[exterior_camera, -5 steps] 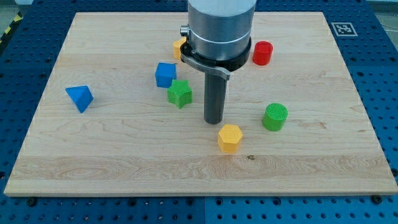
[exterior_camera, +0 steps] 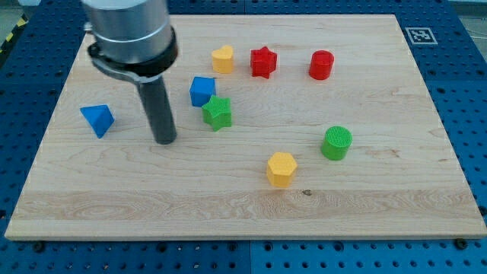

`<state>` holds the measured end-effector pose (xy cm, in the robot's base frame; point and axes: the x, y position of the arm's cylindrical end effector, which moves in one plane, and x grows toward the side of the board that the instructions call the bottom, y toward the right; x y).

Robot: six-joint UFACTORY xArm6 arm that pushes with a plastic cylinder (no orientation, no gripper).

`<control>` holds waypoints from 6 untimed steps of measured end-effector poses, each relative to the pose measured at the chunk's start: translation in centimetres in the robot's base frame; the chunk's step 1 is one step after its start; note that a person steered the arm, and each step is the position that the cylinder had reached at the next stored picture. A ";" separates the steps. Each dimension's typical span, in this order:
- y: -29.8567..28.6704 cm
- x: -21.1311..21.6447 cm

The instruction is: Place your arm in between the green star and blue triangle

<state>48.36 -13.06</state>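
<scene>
A single camera looks down at a slant from beyond the near long edge of the wooden worktop (exterior_camera: 365, 190), facing across it toward the far edge at the view's top. It stands close enough that the worktop nearly fills the frame, with a blue perforated base (exterior_camera: 472, 99) showing around it. No second view shares the scene.

A pale wooden board (exterior_camera: 365, 190) fills nearly the whole view, grain running side to side, a small dark knot near its bottom edge. All around the board there's blue perforated table surface (exterior_camera: 468, 91), dotted with regular holes. Just off the board's top right corner sits a black-and-white marker tag (exterior_camera: 419, 35). Even, soft lighting throughout.
</scene>
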 end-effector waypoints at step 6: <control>0.1 -3.4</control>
